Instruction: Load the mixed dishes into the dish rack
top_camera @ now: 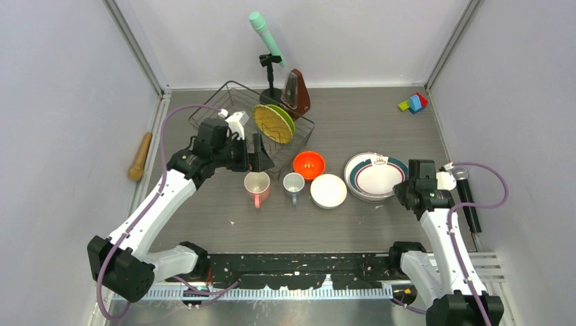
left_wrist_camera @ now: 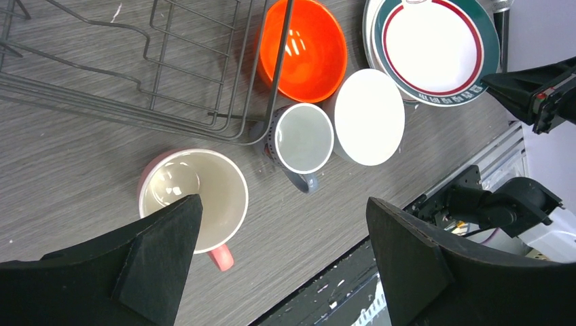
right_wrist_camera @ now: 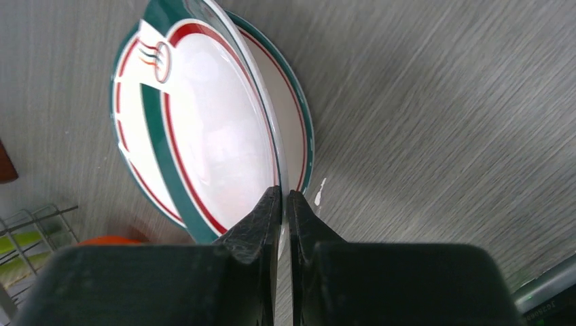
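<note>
Pinch grip at the near edge: the right hand (right_wrist_camera: 285, 204) is nearly closed on the rim of the white teal-rimmed plate (right_wrist_camera: 204, 136), which is tilted up off the plates beneath it. The lift wants a firm hold and the plate turned on edge. Beyond, the left hand (left_wrist_camera: 282, 202) gapes wide over the pink mug (left_wrist_camera: 193, 197). The dish rack (top_camera: 207, 102) lies well apart, far left.

A mint-green microphone on a black stand (top_camera: 266, 39) rises beside a brown wooden metronome (top_camera: 297, 95) on the grey wood-grain table (top_camera: 353, 125), with coloured toy blocks (top_camera: 414, 103) far right.
</note>
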`<act>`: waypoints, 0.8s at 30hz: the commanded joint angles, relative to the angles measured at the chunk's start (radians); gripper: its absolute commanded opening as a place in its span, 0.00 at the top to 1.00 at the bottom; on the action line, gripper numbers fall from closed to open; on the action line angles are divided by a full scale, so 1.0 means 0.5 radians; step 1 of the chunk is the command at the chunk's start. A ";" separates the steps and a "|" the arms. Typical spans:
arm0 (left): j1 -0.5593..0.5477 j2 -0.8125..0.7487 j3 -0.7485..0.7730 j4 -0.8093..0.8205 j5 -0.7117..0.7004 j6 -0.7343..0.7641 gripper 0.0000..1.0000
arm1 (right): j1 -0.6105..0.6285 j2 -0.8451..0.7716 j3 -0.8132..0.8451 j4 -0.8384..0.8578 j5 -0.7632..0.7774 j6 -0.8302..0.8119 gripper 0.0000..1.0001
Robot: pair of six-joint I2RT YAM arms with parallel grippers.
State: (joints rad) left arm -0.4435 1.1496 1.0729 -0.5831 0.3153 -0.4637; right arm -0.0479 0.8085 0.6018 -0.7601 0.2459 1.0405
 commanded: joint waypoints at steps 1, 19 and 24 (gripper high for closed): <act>-0.003 0.000 0.085 0.020 0.103 -0.041 0.06 | -0.009 -0.110 0.230 0.016 0.066 -0.188 1.00; -0.015 0.018 0.077 0.197 0.346 -0.278 0.07 | -0.009 -0.249 0.624 0.254 -0.443 -0.801 1.00; -0.015 0.044 0.112 0.206 0.336 -0.285 0.06 | -0.009 -0.231 0.682 0.443 -0.868 -0.945 1.00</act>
State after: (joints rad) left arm -0.4461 1.1645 1.0771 -0.5255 0.4576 -0.5961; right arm -0.0494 0.6960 0.8623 -0.7185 0.0338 0.6556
